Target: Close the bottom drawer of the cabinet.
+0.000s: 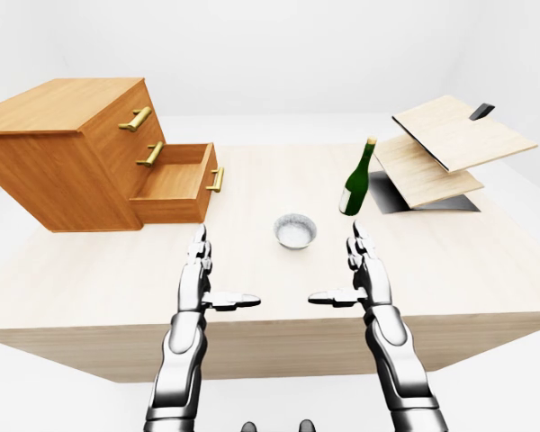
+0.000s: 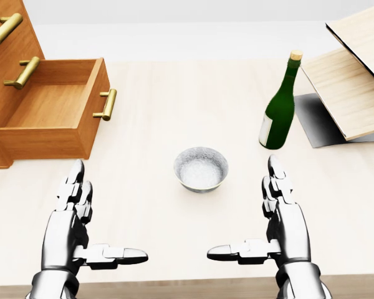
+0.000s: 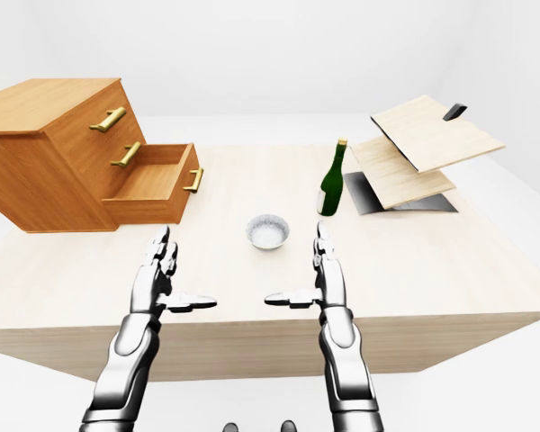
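Wooden cabinet [image 1: 63, 148] stands at the table's [image 1: 486, 270] upper left, its bottom drawer [image 2: 50, 115] pulled out. Both hands, left [image 2: 71, 218] and right [image 2: 283, 218], hover spread wide and empty near the lower edge. Between them sits a bowl [image 2: 201, 168]; a bottle [image 2: 279, 106] stands right.

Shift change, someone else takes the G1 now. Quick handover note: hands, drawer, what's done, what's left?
Left hand: open, empty, hovering over the table, below the cabinet in the head view.
Right hand: open, empty, hovering below the green bottle.
Bottom drawer of the cabinet: pulled out, empty, brass handle facing the middle of the table. The two drawers above look shut.
Small bowl sits between the hands; neither touches it.
Done: nothing yet, drawer untouched.
Left: likely bring the left hand to the drawer's face and push it in flush.
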